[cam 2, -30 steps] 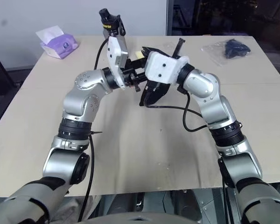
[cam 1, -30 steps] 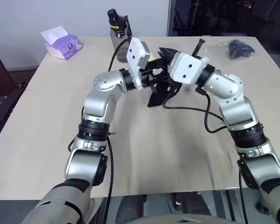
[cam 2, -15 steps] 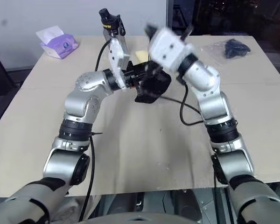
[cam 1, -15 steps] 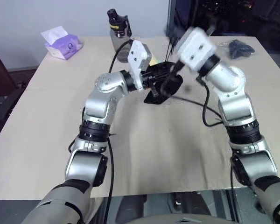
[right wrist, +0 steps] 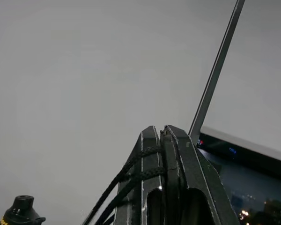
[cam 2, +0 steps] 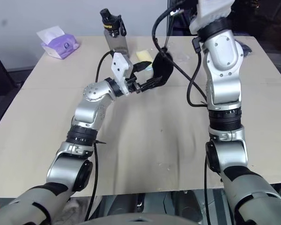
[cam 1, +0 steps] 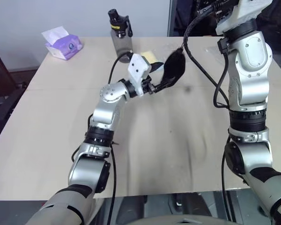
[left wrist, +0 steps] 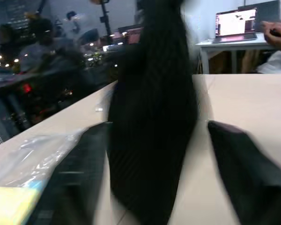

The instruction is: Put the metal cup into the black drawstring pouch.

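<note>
1. Right wrist view: we see the right claw (right wrist: pixel 161 131) clamped tight on the thin black cord (right wrist: pixel 131 180), raised high above the counter (cam 1: pixel 61 117).
2. The black drawstring pouch (cam 1: pixel 173 70) hangs from that cord over the far middle of the counter. Its lower end is well clear of the surface.
3. The left claw (cam 1: pixel 160 77) reaches in level beside the pouch with its fingers (left wrist: pixel 243 173) spread wide. The pouch stands between them and is not gripped.
4. We cannot tell whether the metal cup is already inside the pouch; the fabric hides whatever it holds, and neither claw carries a cup.
5. We judge the task to be late: the pouch is lifted by its cord and the left claw is free. What may be left is drawing the mouth shut or setting the pouch down.
6. Near the pouch we note a yellow pad (cam 1: pixel 150 56) just behind the left claw and a water bottle (cam 1: pixel 119 33) farther back. A sideways swing of the left arm could knock either.
7. A clear plastic bag (left wrist: pixel 37 145) lies on the far side of the pouch.
8. A purple tissue pack (cam 1: pixel 61 44) sits at the far left corner, well apart.
9. The near half of the counter offers open room for lowering the pouch; its side edges are well away from both claws.
</note>
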You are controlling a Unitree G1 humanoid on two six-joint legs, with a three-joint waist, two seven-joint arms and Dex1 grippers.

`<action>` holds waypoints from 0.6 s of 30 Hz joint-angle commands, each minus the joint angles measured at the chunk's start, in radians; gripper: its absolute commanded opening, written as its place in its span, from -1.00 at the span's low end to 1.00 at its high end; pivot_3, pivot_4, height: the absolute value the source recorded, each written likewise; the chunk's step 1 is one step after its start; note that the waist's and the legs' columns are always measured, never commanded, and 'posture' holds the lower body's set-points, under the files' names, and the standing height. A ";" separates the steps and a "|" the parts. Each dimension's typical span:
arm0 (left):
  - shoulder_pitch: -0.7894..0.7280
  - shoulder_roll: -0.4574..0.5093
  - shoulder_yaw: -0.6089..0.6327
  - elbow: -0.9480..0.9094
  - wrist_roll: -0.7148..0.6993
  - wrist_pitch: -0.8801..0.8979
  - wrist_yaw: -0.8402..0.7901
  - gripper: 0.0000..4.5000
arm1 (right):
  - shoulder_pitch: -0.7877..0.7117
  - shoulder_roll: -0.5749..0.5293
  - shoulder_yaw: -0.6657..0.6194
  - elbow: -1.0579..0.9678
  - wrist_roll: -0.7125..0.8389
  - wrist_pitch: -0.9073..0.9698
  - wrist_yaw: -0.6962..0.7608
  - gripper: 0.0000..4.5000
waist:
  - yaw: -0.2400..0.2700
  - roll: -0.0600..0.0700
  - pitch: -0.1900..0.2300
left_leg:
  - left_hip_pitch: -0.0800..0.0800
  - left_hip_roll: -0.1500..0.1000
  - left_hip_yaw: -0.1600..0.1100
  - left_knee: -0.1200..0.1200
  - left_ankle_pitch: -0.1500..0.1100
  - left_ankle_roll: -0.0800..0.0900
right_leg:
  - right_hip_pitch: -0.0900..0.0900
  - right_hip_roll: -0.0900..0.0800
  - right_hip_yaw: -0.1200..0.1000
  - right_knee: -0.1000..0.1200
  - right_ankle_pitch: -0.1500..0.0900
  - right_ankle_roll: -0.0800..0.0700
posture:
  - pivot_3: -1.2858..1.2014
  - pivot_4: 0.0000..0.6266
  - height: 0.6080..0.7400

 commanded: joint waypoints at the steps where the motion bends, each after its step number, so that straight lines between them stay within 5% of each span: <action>1: 0.025 0.013 0.069 -0.115 -0.105 0.033 -0.035 1.00 | 0.001 -0.017 0.009 -0.050 0.017 -0.027 0.022 -1.00 | -0.003 0.000 0.000 | 0.000 0.000 0.000 0.000 0.000 0.000 | 0.000 0.000 0.000 0.000 0.000 0.000 | 0.03 -0.52 1.00; 8: 0.157 0.123 0.137 -0.233 -0.164 0.163 -0.037 1.00 | 0.058 -0.035 0.049 -0.076 0.072 0.042 0.123 -1.00 | -0.019 0.000 0.000 | 0.001 0.001 0.000 0.000 0.000 0.000 | 0.000 0.000 0.000 0.001 0.000 0.000 | 0.03 -0.52 1.00; 11: 0.225 0.179 0.148 -0.255 -0.146 0.199 -0.024 1.00 | 0.121 -0.058 0.078 -0.119 0.108 0.113 0.197 -0.62 | -0.021 0.000 0.000 | 0.001 0.001 0.000 0.000 0.000 0.000 | 0.000 0.000 0.000 0.001 0.000 0.000 | 0.03 -0.52 1.00; 15: 0.301 0.218 0.151 -0.267 -0.117 0.218 0.008 1.00 | 0.192 -0.099 0.100 -0.126 0.134 0.150 0.277 0.26 | -0.019 0.000 0.000 | 0.001 0.001 0.000 0.000 0.000 0.000 | 0.000 0.000 0.000 0.001 0.000 0.000 | 0.03 -0.52 1.00; 18: 0.374 0.250 0.145 -0.303 -0.114 0.230 -0.009 1.00 | 0.229 -0.133 0.092 -0.115 0.162 0.172 0.328 0.68 | -0.020 0.000 0.000 | 0.001 0.001 0.000 0.000 0.000 0.000 | 0.000 0.000 0.000 0.000 0.000 0.000 | 0.03 -0.52 1.00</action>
